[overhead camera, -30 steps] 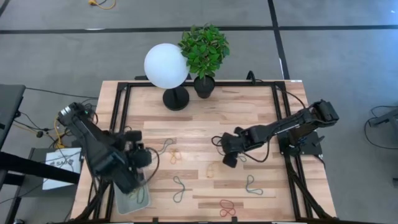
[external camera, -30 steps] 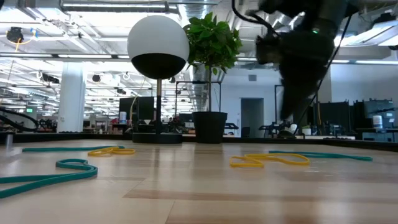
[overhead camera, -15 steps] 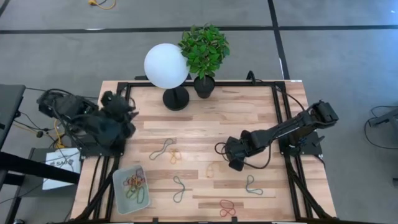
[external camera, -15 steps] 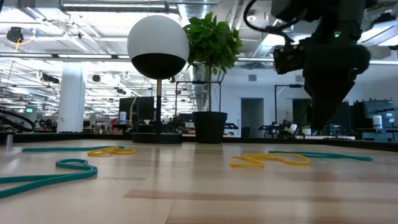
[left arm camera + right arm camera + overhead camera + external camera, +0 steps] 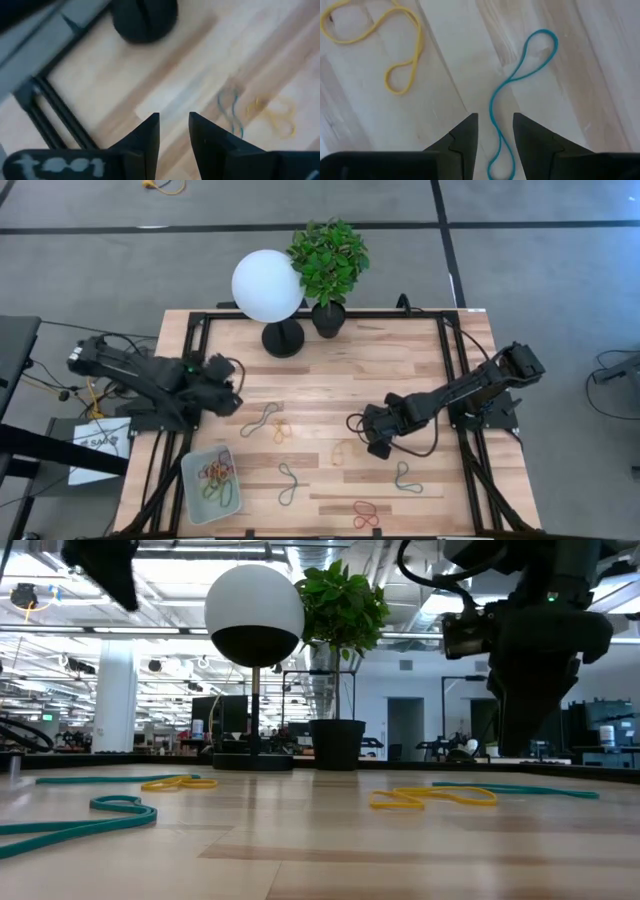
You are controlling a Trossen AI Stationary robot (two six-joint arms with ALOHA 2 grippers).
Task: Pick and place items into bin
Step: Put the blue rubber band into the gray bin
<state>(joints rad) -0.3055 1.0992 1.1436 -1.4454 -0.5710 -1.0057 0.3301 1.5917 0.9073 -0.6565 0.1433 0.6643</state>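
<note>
Over pale wood planks, right tool (image 5: 495, 131) parted — empty, thin teal loop (image 5: 517, 95) beneath, left tool (image 5: 173, 131) parted

Coloured bands (image 5: 279, 426) scattered flat; several inside bin (image 5: 190, 480).

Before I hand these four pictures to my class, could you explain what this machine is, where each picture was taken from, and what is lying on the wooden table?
Two dark robot arms work at a light wooden table. One picture looks straight down from above, one looks level across the tabletop, and two come from cameras on the arms' wrists. The left gripper hangs over the table's left side; the right gripper hangs lower, right of centre. Both are open and hold nothing. The right wrist view shows a thin teal rubber-band loop lying just ahead of that gripper, beside a yellow loop. More loops lie scattered on the wood. A small shallow pale translucent plastic tray at the front left already holds several loops. At the back stand a white globe lamp and a green potted plant.
</note>
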